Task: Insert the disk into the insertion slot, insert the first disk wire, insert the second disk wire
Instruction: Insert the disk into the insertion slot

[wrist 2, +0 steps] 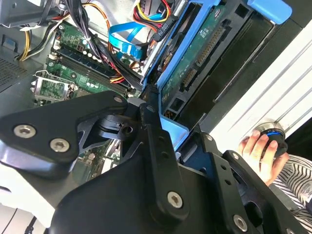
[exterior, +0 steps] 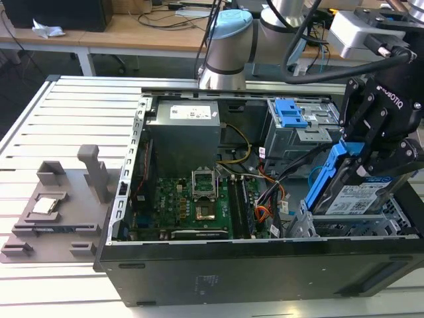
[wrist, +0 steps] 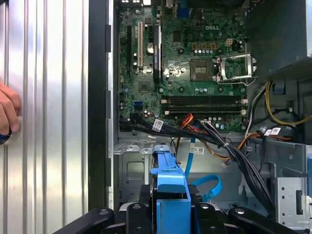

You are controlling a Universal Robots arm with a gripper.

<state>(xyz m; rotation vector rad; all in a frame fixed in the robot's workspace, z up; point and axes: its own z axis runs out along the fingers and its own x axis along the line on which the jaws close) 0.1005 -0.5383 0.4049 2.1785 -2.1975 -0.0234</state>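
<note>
My gripper [exterior: 372, 164] is shut on the disk [exterior: 361, 199], a grey drive with a white-and-blue label in a bright blue carrier [exterior: 334, 173]. The disk hangs tilted, its low end over the insertion slot [exterior: 331, 226], the silver cage in the case's corner on the exterior view's right. In both wrist views the carrier [wrist: 170, 192] [wrist 2: 168, 66] sits between the black fingers [wrist: 140, 210]. The first disk wire [wrist: 187, 121], red and orange, runs loose by the motherboard's edge. The second disk wire [wrist: 205, 187], light blue, curls in a loop beside the slot's metal floor [wrist: 130, 171].
The open black case [exterior: 218, 271] holds a green motherboard [exterior: 199, 205], a grey power supply [exterior: 184, 129] and a taller cage with a blue clip [exterior: 291, 114]. A grey fixture [exterior: 56, 209] lies on the slatted table. A person's hand [wrist 2: 258, 148] rests on a knob outside the case.
</note>
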